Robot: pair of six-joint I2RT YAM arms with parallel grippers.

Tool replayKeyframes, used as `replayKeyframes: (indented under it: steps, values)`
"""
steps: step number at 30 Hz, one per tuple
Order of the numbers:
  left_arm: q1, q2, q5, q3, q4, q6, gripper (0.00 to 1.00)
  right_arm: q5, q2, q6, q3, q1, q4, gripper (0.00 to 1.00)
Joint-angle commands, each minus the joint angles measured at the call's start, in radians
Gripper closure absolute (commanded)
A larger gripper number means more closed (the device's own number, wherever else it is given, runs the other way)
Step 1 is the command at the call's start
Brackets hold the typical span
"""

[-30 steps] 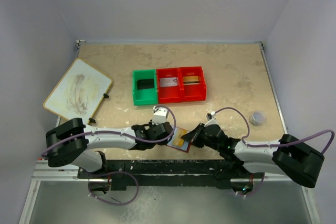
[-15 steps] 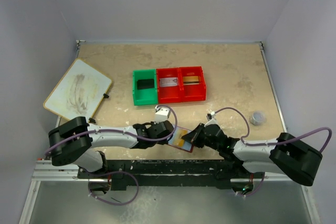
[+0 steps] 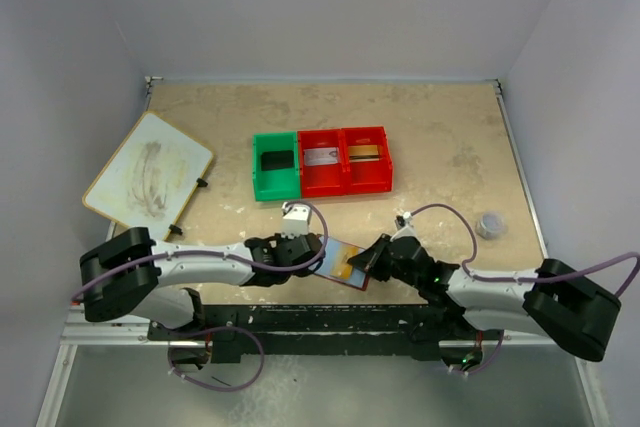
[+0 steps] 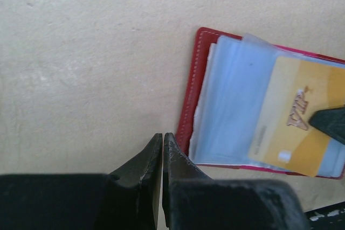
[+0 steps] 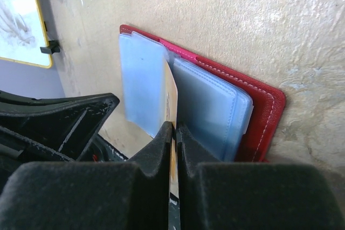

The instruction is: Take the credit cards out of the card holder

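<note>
My left pincer (image 4: 163,137): tips pressed together, nothing between them. Sits at lower centre of left wrist view, just beside lower left corner of card holder (image 4: 188,100). My right pincer (image 5: 174,129): pinched tight on edge of yellow-orange card (image 5: 171,98), which stands among pale blue sleeves (image 5: 141,84). Card holder lies open on table (image 3: 440,147), bottom centre of top view, between my two pincers. Upper centre: bin (image 3: 345,188), with black card (image 3: 272,160) in green compartment, silver card (image 3: 322,157) and gold card (image 3: 366,152) in red ones.
</note>
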Motion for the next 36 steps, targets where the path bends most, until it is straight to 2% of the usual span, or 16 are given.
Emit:
replayKeyframes:
  steps: [1,6,8,12,15,19,23,27,31,36]
  values:
    - [-0.001,-0.069,-0.074,-0.040,-0.040,-0.054,1.00,0.066,-0.054,-0.040,0.020,-0.008,-0.134,0.93]
    - [-0.003,-0.114,-0.068,-0.036,-0.025,-0.054,1.00,0.088,-0.125,-0.065,0.034,-0.010,-0.224,0.92]
    - [-0.007,-0.138,-0.050,-0.020,0.012,-0.037,0.90,0.089,-0.146,-0.074,0.033,-0.010,-0.237,0.92]
    - [-0.011,-0.144,0.066,0.016,0.200,0.030,0.74,0.083,-0.151,-0.074,0.031,-0.011,-0.243,0.92]
    - [-0.011,-0.060,0.147,0.085,0.263,0.077,0.69,0.079,-0.150,-0.075,0.036,-0.011,-0.255,0.92]
    - [-0.022,0.078,0.140,0.156,0.231,0.074,0.70,0.075,-0.153,-0.088,0.035,-0.012,-0.247,0.92]
    - [-0.025,0.171,0.126,0.140,0.229,0.039,0.74,0.057,-0.143,-0.097,0.030,-0.015,-0.223,0.91]
    - [-0.029,0.258,0.091,0.116,0.204,0.008,0.88,0.036,-0.111,-0.097,0.015,-0.017,-0.152,0.87]
    - [-0.040,0.275,0.072,0.076,0.181,-0.013,0.96,0.006,-0.056,-0.091,0.008,-0.020,-0.062,0.86]
    - [-0.042,0.235,0.062,0.039,0.178,-0.023,0.97,-0.022,0.042,-0.102,0.052,-0.022,-0.008,0.85]
